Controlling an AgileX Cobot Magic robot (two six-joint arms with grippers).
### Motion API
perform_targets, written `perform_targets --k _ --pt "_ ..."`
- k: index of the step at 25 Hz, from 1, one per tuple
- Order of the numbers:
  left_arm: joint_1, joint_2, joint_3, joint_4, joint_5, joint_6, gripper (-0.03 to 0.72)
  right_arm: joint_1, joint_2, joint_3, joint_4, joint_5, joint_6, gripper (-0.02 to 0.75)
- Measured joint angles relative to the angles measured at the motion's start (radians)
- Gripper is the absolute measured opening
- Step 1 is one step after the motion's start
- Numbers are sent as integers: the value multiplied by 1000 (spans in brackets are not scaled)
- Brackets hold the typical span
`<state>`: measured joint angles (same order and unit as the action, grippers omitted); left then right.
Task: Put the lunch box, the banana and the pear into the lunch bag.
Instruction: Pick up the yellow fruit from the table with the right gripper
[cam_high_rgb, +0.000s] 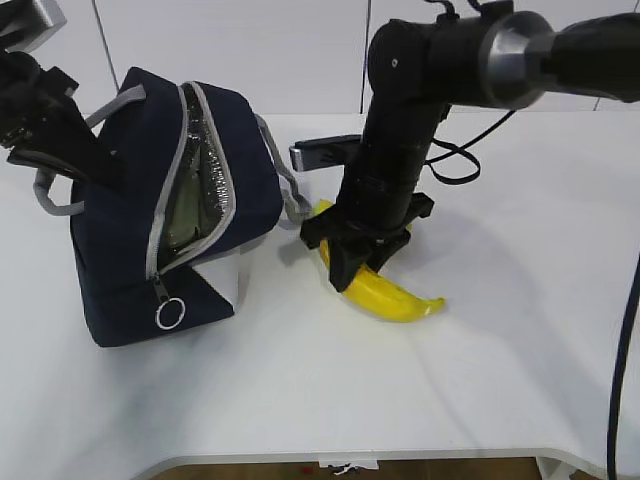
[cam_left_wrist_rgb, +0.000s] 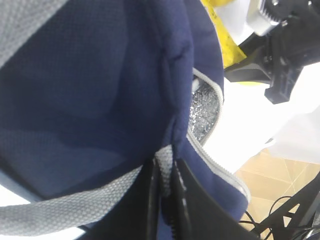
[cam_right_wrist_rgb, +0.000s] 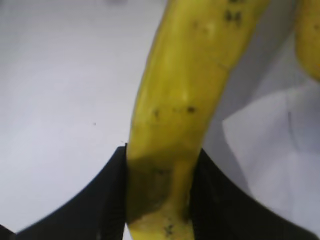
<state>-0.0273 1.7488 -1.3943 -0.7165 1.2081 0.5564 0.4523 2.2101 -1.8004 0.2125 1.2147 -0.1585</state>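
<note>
The left gripper (cam_left_wrist_rgb: 165, 200) is pinching the lunch bag's grey handle — the right gripper (cam_high_rgb: 362, 262) is clamping the banana (cam_high_rgb: 395, 297) for loading.

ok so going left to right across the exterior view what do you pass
left pincer on the grey handle → lunch bag → right pincer → banana

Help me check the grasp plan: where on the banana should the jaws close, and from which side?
Across the banana's middle, from above: it lies flat on the table, curved and roundish, so a crosswise mid-length grip balances it. The right gripper already straddles it there.
</note>
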Motion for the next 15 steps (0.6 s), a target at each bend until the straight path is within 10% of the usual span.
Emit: perform_targets --k 15 --pt "0 0 0 0 0 0 14 0 -191 -91 37 12 0 258"
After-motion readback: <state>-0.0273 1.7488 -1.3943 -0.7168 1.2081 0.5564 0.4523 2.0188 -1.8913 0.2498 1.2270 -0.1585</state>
